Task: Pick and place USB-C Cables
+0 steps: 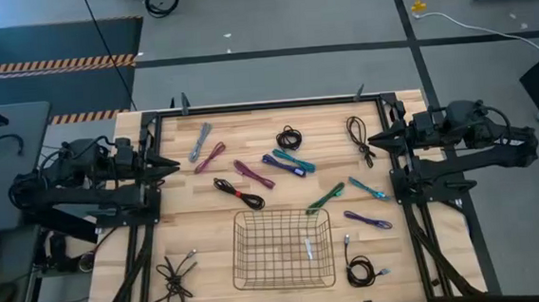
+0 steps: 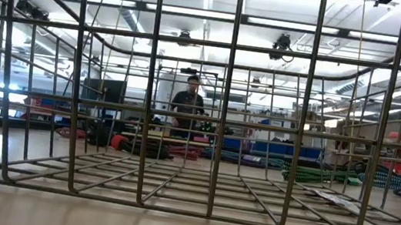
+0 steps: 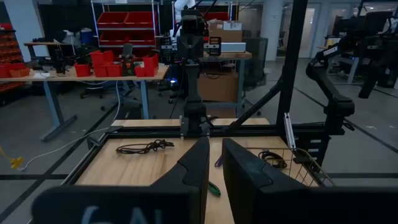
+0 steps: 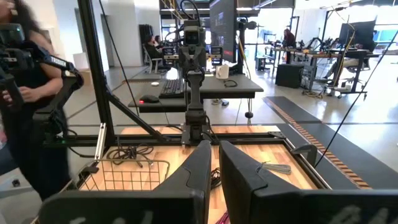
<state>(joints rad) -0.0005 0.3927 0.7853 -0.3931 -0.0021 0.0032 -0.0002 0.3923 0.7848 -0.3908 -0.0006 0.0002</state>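
Several USB-C cables lie loose on the wooden table: a grey one (image 1: 200,141), a magenta one (image 1: 210,157), a purple one (image 1: 253,173), a small black coil (image 1: 289,137), a green one (image 1: 324,199) and black bundles (image 1: 176,277) (image 1: 360,270). A wire mesh basket (image 1: 237,258) stands at the near middle. My left gripper (image 1: 173,164) (image 3: 216,142) hovers level at the table's left edge, slightly open and empty. My right gripper (image 1: 373,140) (image 4: 215,144) faces it from the right edge, shut on nothing.
The basket's wires (image 2: 221,131) fill the low view, and a person (image 2: 188,99) stands far behind the table. A small white item (image 1: 308,248) lies inside the basket. Black frame rails (image 1: 266,105) border the table. Another person (image 4: 25,93) stands beside the table.
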